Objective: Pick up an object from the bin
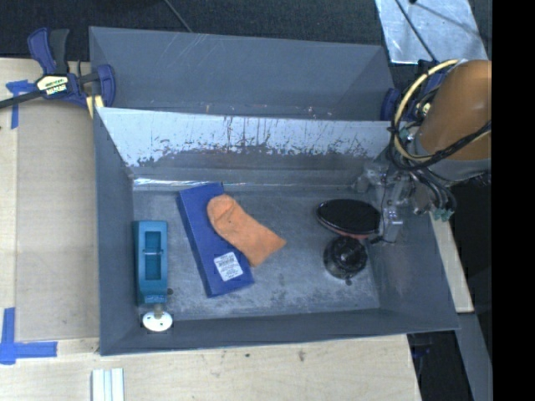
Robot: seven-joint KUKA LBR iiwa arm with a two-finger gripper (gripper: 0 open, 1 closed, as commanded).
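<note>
My gripper [390, 210] hangs at the right side of the bin, just off the right edge of a black oval disc with a reddish rim [348, 216]. A small round black thing [346, 258] lies directly below the disc, touching or nearly touching it. Both sit on the bin floor at the right. The gripper's tip is level with the disc's right end and seems to be beside it rather than around it.
An orange cloth mitt [242, 230] lies on a flat blue package with a white label [214, 239] in the middle. A blue rectangular tool with a white round end [151, 266] lies at the left. The arm's orange cover and cables hang over the right wall.
</note>
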